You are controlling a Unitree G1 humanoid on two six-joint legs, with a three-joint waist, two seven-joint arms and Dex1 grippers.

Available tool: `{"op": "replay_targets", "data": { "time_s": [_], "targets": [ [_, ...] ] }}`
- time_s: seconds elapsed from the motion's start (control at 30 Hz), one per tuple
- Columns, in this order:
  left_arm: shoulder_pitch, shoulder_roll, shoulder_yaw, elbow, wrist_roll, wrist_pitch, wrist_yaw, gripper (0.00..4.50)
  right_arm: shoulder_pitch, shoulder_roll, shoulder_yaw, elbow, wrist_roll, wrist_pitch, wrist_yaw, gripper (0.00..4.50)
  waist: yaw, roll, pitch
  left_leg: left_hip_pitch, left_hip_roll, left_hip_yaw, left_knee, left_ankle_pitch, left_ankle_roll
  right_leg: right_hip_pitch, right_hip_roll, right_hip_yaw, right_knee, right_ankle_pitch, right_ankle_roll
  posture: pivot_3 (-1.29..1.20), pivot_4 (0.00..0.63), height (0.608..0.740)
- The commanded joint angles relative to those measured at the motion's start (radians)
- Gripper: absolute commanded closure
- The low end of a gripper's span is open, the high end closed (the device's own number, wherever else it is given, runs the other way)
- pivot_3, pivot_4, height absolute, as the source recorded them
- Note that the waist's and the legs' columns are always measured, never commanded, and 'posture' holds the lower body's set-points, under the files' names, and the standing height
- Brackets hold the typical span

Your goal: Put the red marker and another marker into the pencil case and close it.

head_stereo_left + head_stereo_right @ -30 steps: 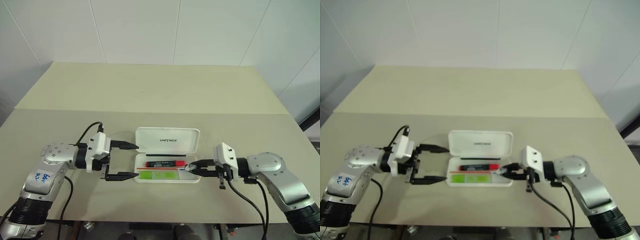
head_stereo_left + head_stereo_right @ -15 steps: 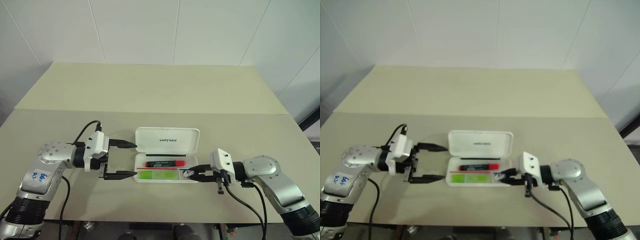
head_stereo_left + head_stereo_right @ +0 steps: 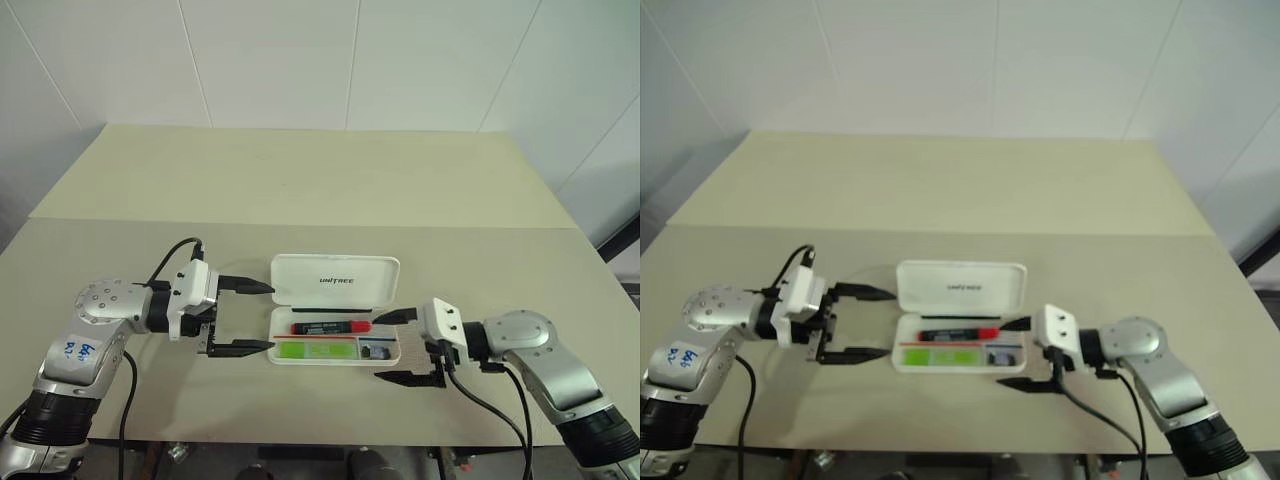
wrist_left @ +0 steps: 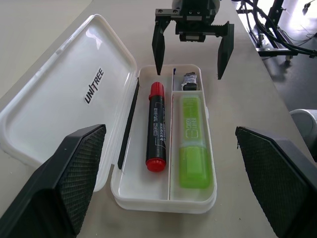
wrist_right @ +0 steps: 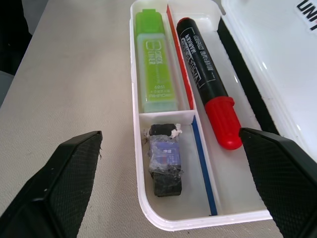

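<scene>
The white pencil case [image 3: 300,275] lies open in the middle of the table, its lid tilted back. The red marker [image 3: 331,327] lies in the back compartment and the lime-green marker [image 3: 305,350] in the front one. A small dark wrapped piece [image 5: 164,158] rests in the small compartment at the case's right end. My right gripper [image 3: 376,350] is open, one finger on each side of that end, holding nothing. My left gripper [image 3: 268,318] is open at the case's left end, empty, just short of it.
The beige table [image 3: 300,190] stretches far behind the case, with a seam running across it. Its front edge [image 3: 320,443] lies close below both grippers. Black cables [image 3: 128,400] hang from both wrists.
My right gripper has opened and let go of the small dark piece, which now lies in the case's small right compartment. The left gripper has stayed put.
</scene>
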Motion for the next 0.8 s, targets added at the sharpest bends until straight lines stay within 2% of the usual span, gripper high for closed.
{"op": "replay_targets", "data": {
  "time_s": [0.03, 0.47, 0.5, 0.57, 0.8],
  "targets": [
    [-0.023, 0.003, 0.012, -0.005, -0.007, -0.001, 0.002, 0.0, 0.003, -0.049, -0.085, -0.117, 0.097, 0.083, 0.006, 0.02, 0.001, 0.0, 0.0, 0.0, 0.0, 0.0, 0.0, 0.0, 0.0, 0.0, 0.0, 0.0, 0.0, 0.0, 0.0, 0.0, 0.15, 0.74],
    [-0.017, 0.018, 0.081, 0.059, -0.043, 0.044, 0.004, 0.0, 0.139, -0.123, -0.384, -0.382, 0.316, 0.286, -0.132, 0.02, 0.002, 0.0, 0.0, 0.0, 0.0, -0.001, 0.0, 0.0, 0.0, 0.0, 0.001, -0.001, 0.001, 0.0, 0.0, 0.0, 0.15, 0.74],
    [-0.022, 0.019, 0.089, 0.07, -0.043, 0.042, 0.004, 0.4, 0.145, -0.128, -0.393, -0.394, 0.324, 0.293, -0.136, 0.0, 0.002, 0.0, 0.0, 0.0, 0.0, -0.001, 0.0, 0.0, 0.0, 0.0, 0.001, -0.001, 0.001, 0.0, 0.0, 0.0, 0.15, 0.74],
    [-0.051, 0.015, 0.11, 0.108, -0.049, 0.049, 0.011, 0.89, 0.153, -0.139, -0.414, -0.398, 0.332, 0.302, -0.144, 0.0, 0.002, 0.0, 0.0, 0.0, 0.0, -0.001, 0.0, 0.0, 0.0, 0.0, 0.001, -0.001, 0.001, 0.0, 0.0, 0.0, 0.15, 0.74],
    [-0.089, -0.009, 0.124, 0.148, -0.075, 0.073, 0.011, 3.3, 0.145, -0.145, -0.413, -0.361, 0.3, 0.276, -0.156, 0.0, 0.001, 0.0, 0.0, 0.0, 0.0, -0.001, 0.0, 0.0, 0.0, 0.0, 0.001, -0.001, 0.0, 0.0, 0.0, 0.0, 0.15, 0.74]
  ]
}}
